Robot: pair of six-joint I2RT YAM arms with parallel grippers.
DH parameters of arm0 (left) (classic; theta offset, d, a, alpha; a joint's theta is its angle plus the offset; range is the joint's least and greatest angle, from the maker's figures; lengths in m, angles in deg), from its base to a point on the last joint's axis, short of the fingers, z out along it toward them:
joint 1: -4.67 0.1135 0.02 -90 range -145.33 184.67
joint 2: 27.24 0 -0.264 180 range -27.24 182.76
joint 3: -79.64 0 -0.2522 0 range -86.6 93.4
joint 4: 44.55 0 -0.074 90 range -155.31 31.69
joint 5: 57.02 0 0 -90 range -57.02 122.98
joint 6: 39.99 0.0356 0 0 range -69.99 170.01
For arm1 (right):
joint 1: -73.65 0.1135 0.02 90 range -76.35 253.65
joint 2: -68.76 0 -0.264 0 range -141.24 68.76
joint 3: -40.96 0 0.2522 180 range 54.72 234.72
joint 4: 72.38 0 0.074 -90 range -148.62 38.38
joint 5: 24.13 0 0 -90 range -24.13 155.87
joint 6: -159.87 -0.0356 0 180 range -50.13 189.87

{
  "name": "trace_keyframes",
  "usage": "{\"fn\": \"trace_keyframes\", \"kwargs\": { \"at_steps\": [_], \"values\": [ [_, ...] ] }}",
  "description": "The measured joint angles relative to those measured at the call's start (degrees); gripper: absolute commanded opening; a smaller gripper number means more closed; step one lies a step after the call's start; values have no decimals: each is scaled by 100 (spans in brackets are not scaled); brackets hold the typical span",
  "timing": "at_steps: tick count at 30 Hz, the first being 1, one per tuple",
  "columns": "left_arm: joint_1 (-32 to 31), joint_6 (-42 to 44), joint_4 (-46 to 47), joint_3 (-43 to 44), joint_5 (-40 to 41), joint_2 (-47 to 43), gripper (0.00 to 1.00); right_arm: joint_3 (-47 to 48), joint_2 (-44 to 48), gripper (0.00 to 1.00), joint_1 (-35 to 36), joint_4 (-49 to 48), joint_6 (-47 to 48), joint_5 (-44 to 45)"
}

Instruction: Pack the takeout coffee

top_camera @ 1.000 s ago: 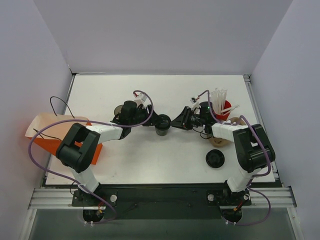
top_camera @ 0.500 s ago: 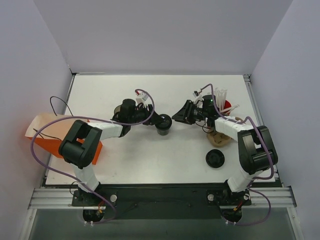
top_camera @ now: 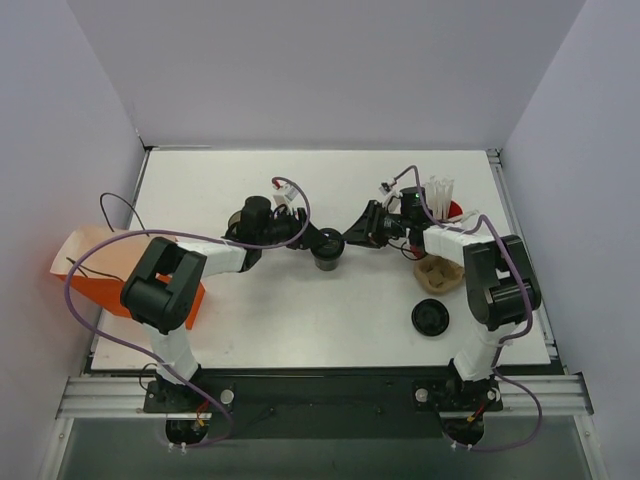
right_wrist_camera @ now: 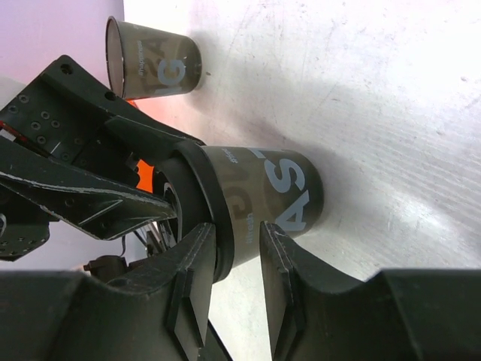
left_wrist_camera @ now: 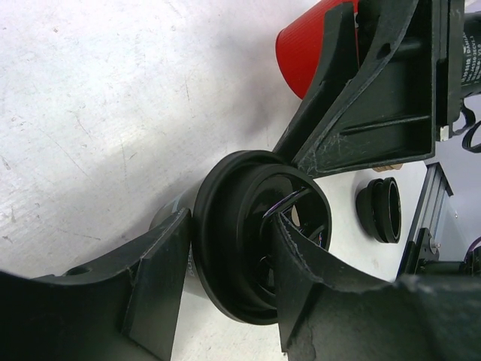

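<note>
My left pincer (left_wrist_camera: 229, 223) is clamped on the takeout coffee (right_wrist_camera: 279, 197). Its two fingers press against opposite sides of the black lid. My right pincer (right_wrist_camera: 234, 232) meets the same cup from the other side, jaws partly apart and straddling the lid's rim. I cannot tell whether they pinch that rim or only bracket it. From my left wrist I can see one of the right fingers touching the lid's edge.

The cup stands upright on the tabletop (top_camera: 300, 330), about at its middle and between my two wrists. Its dark wall with pale lettering shows below the lid.

Past my left pincer, further toward the left edge and a little toward the far edge, a lidless cup (right_wrist_camera: 154, 66) stands near my left wrist. It has a smoky see-through wall and is apart from the coffee.

On the other side, toward the far right corner, a red cup (top_camera: 455, 211) holds a bunch of white sticks (top_camera: 438, 190). Just nearer than it, a brown moulded piece (top_camera: 440, 273) lies partly under my right arm. A loose black lid (top_camera: 430, 318) lies flat toward the near right corner, well apart from the coffee. At the tabletop's left edge sits an orange bag (top_camera: 95, 265) with its pale mouth open.
</note>
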Motion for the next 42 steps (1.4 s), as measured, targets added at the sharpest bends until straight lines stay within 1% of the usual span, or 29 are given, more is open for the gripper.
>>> {"fn": "trace_keyframes", "kwargs": {
  "at_steps": [3,4,7,14,16,19,22,27,35,38,42],
  "values": [
    [22,-2,15,15,-2,26,53,162,-175,23,-4,-24,0,-195],
    [31,-4,17,15,-2,33,53,181,-243,20,-4,-122,-44,-267],
    [37,-7,61,2,37,37,53,52,-345,15,-4,-669,-348,-415],
    [35,-87,584,-334,146,20,53,-734,-385,10,-2,-2358,-1226,-426],
    [20,-140,728,-413,221,20,53,-872,-393,9,0,-2632,-1320,-348],
    [-4,-208,859,-487,345,22,53,-957,-389,9,9,-2791,-1314,-238],
    [-35,-302,1032,-599,514,22,53,-979,-295,10,50,-2673,-1204,-20],
    [-68,-487,1294,-748,713,26,53,-927,-70,11,188,-2208,-870,483],
    [-98,-688,1631,-970,911,35,53,-927,391,19,516,-1585,-363,1436],
    [-131,-680,1657,-1038,1003,-20,53,-787,658,20,732,-986,4,1967],
    [-179,-678,1646,-1086,1119,-79,53,-444,782,19,951,-197,448,2446]
  ]
}}
